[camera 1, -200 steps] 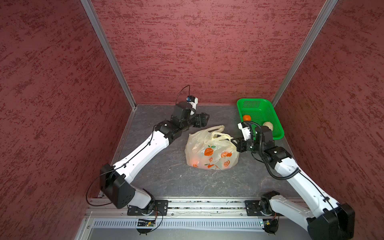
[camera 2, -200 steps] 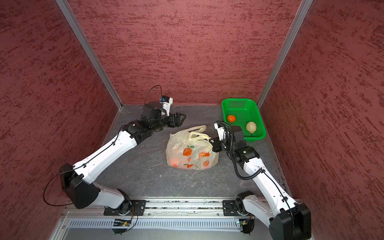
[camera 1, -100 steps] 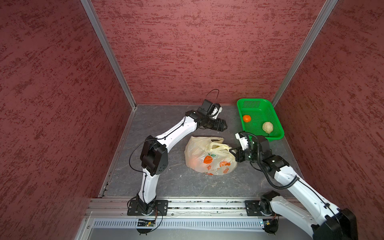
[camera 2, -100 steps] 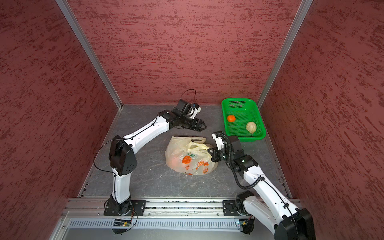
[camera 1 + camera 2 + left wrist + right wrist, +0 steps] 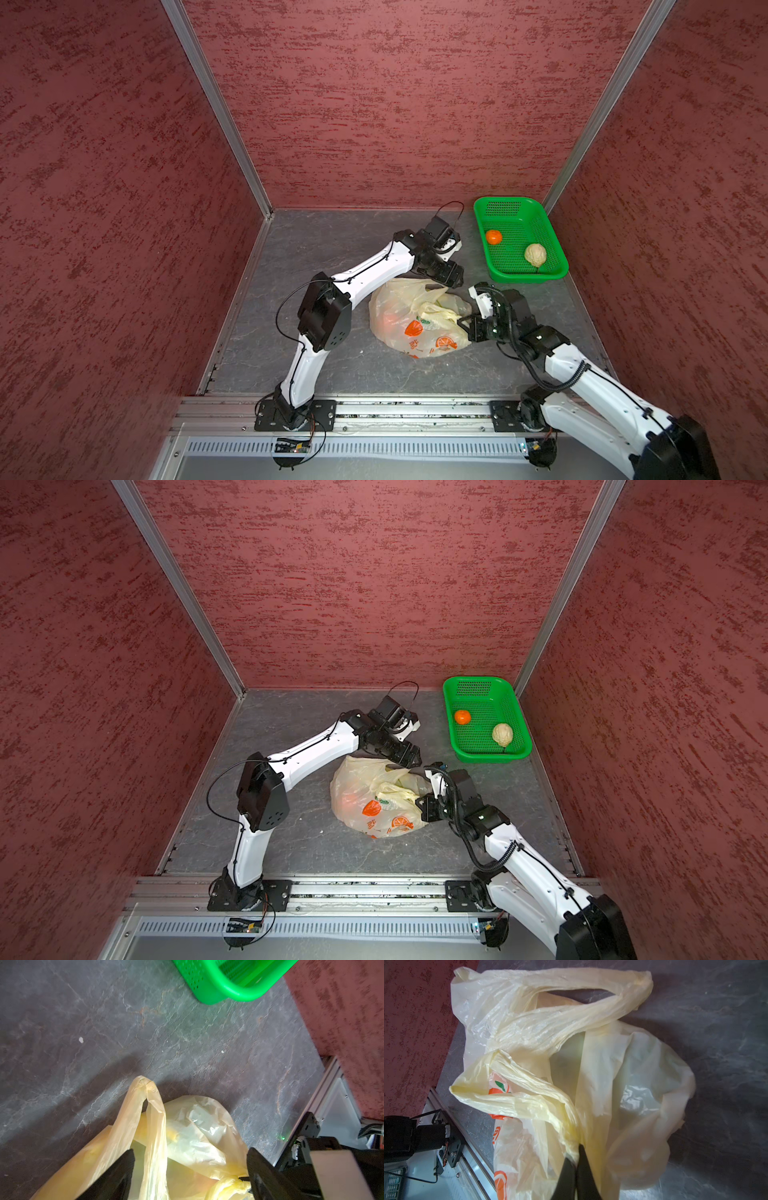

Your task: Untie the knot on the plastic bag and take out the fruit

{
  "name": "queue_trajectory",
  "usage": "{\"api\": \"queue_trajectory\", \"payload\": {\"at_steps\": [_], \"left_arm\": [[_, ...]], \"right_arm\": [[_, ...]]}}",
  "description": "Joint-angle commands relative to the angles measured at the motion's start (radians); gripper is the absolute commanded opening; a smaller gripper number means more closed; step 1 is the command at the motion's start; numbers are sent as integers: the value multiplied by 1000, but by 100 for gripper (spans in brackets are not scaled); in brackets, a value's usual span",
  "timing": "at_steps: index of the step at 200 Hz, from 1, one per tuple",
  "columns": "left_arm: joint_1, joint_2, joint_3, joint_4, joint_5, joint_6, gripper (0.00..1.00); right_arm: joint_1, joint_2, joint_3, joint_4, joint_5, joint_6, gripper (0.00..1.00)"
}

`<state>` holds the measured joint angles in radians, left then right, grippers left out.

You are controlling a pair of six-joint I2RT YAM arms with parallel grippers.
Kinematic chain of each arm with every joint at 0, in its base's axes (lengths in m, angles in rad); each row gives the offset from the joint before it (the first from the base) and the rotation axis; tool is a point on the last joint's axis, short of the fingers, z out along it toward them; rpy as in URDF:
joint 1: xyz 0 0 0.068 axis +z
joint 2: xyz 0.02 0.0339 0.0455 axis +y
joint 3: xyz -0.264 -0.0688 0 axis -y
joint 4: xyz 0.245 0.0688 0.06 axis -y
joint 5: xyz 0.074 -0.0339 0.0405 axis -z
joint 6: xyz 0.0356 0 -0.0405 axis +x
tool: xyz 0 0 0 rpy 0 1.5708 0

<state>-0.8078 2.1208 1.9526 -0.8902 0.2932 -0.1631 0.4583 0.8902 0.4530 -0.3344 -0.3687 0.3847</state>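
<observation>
Your L arm climbs from the front rail and folds at a high elbow. The forearm runs toward the back-right corner, and the wrist tips down over the far edge of the plastic bag [image 5: 399, 316]. The L tool [image 5: 189, 1151] is spread wide, fingers [image 5: 122, 1172] well apart, w/ one handle loop [image 5: 152, 1118] standing btwn them. The loop's long axis runs straight out ahead of the tool, its tip pointing away. Can't tell if it touches either finger.

Your R arm lies low from the rail's R end, forearm angled in at the bag. The R tool [image 5: 576, 1150] is pressed together, pinching bunched cream plastic at the root of the other loop [image 5: 519, 1095]. That loop stretches out ahead of the tool. The two loops lie apart.

The bag sits on the bench [image 5: 332, 249] directly ahead of the R tool and under the L tool, lying on its side. Mouth & loops face the R tool and the full end bulges away from it. Its long axis runs roughly in line w/ the R tool's fingers.

A reddish-orange fruit [image 5: 385, 321] shows thru the plastic at the end farthest from the R tool. A green basket [image 5: 528, 277] sits ahead of the L tool, apart from the bag. It holds an orange [image 5: 493, 237] & a cream bumpy fruit [image 5: 535, 255], not touching.
</observation>
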Motion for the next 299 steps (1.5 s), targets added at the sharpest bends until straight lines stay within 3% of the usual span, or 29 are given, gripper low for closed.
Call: {"api": "queue_trajectory", "payload": {"at_steps": [1,58,92,127,171,191,210,252,299], "left_arm": [[-19,19,-11,-28,-65,35,81],[-50,93,-19,-38,-233,51,69],[-55,124,-17,-24,-262,66,54],[-68,116,-59,-2,-393,51,35],[-69,119,-111,29,-427,46,39],[-74,95,-125,46,-456,34,19],[-76,11,-179,95,-500,5,0],[-73,-304,-426,253,-583,-81,0],[-105,-730,-814,489,-619,-155,0]], "right_arm": [[19,1,-6,36,36,39,0],[26,-5,-11,46,50,41,0],[26,-8,-8,45,56,36,0],[26,-10,-4,41,55,28,0],[26,-24,-10,44,51,27,0],[26,-29,-8,43,51,26,0],[26,-36,-8,41,51,29,0],[26,-67,-10,30,66,71,0],[27,-106,4,-35,127,137,0]]}}
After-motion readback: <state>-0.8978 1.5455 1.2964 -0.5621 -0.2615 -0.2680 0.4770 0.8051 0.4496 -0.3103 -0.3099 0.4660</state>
